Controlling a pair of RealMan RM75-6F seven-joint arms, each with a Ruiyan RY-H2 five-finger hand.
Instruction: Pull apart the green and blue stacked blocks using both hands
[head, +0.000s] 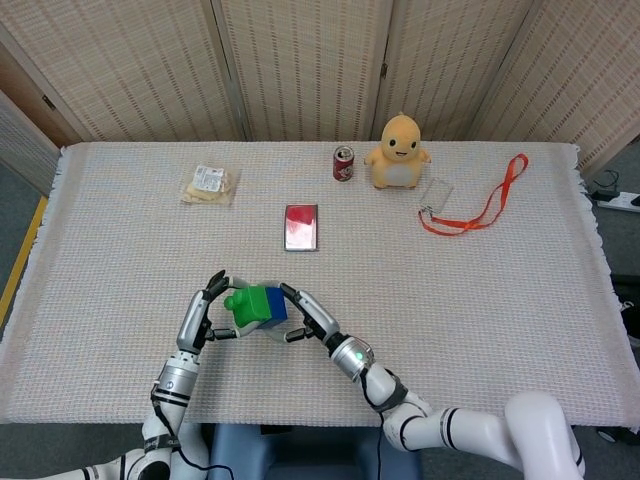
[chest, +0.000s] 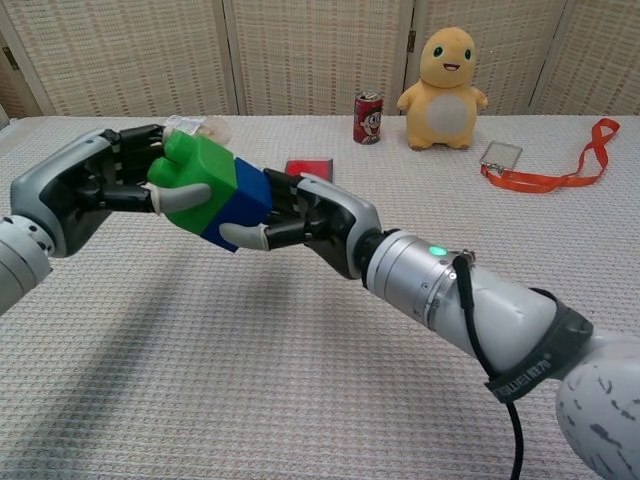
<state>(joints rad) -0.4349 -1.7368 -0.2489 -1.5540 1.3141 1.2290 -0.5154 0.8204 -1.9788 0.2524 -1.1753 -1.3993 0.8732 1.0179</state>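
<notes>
Two hands on joined blocks, left hand (chest: 85, 185) gripping green block (chest: 195, 180), right hand (chest: 310, 225) gripping blue block (chest: 245, 205)

Counter (head: 120, 250) covered with beige woven cloth, backed by folding screen (head: 300, 70) of tan woven panels in pale frames; grey floor (head: 15, 215) with yellow strip (head: 22, 262) at left; lighting even, soft shadows.

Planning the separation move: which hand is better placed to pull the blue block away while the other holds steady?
Probably the right hand: it grips the blue block at the stack's right end with open table beyond. The left hand holds the green block and could brace.
</notes>
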